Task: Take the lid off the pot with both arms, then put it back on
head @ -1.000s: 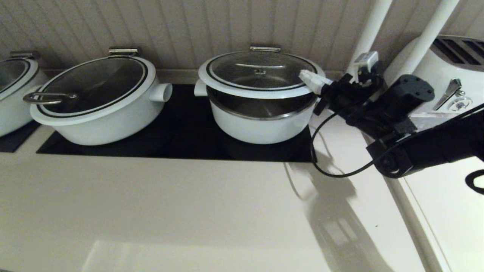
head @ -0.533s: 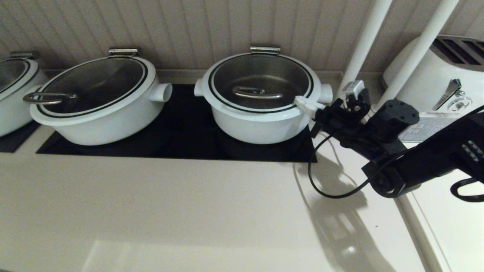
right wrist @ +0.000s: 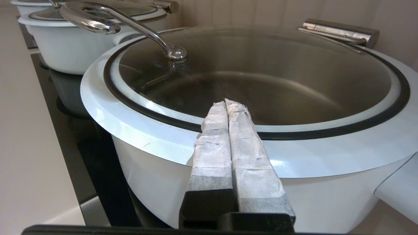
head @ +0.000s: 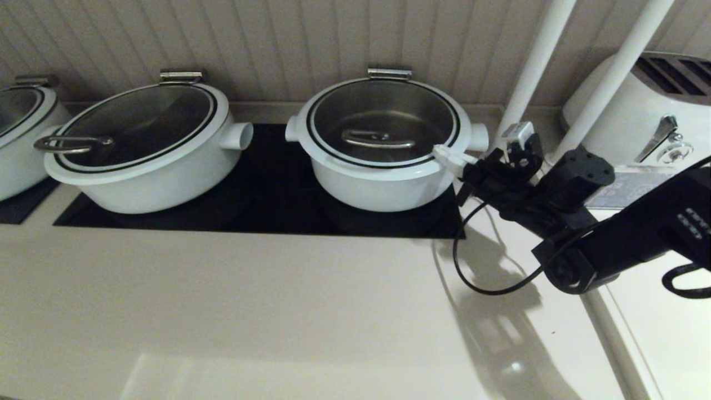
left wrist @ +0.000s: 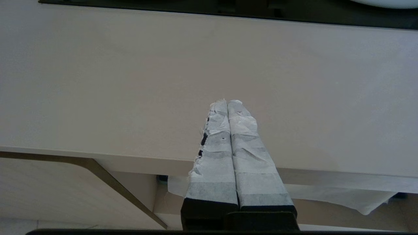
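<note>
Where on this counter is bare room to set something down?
Bare: the pale counter in front of the black mat. Crowded: the mat, with the pot, its lid and the wider pot; the right hand rests on the lid's rim.

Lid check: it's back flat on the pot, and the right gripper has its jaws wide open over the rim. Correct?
Not quite. The lid does sit flat on the pot, but the right gripper has its jaws shut, pressed together over the lid's white rim, as the right wrist view shows.
</note>
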